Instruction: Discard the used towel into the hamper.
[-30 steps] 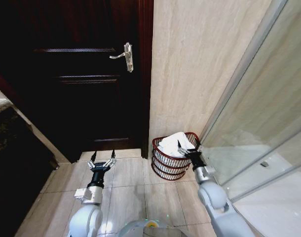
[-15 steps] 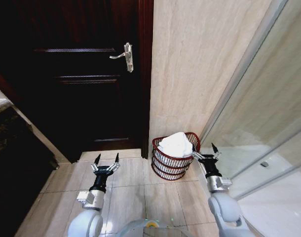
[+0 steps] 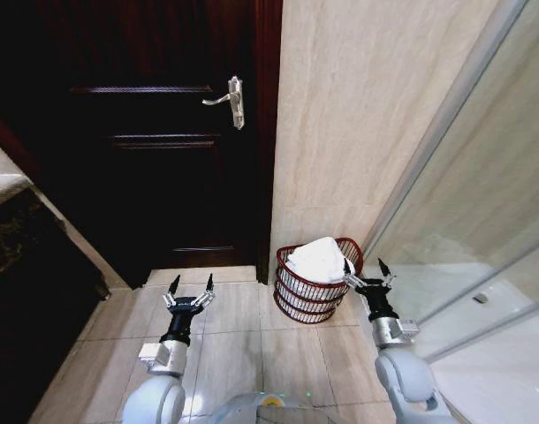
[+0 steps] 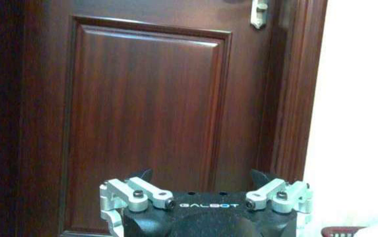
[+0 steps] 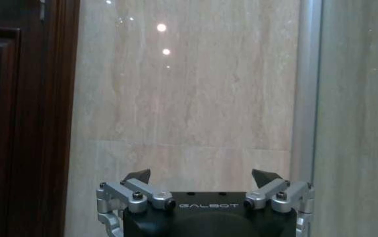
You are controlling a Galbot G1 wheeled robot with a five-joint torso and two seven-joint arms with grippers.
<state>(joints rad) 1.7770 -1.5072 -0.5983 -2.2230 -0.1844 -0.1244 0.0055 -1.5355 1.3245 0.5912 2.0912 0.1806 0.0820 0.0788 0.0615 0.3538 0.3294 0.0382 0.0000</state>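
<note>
Two arms flank the hamper point(image 3: 315, 287), which stands by the door point(image 3: 155, 132). Towel point(image 3: 320, 259) heaped above its rim — loosely piled, it could slide out. Right gripper point(image 3: 368, 274) just beside the hamper, left gripper point(image 3: 190, 291) well apart — both spread, empty.

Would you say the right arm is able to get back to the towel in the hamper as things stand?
Probably yes. The right gripper is open beside the hamper, with nothing between them, and the towel is heaped above the rim, uncovered.
</note>
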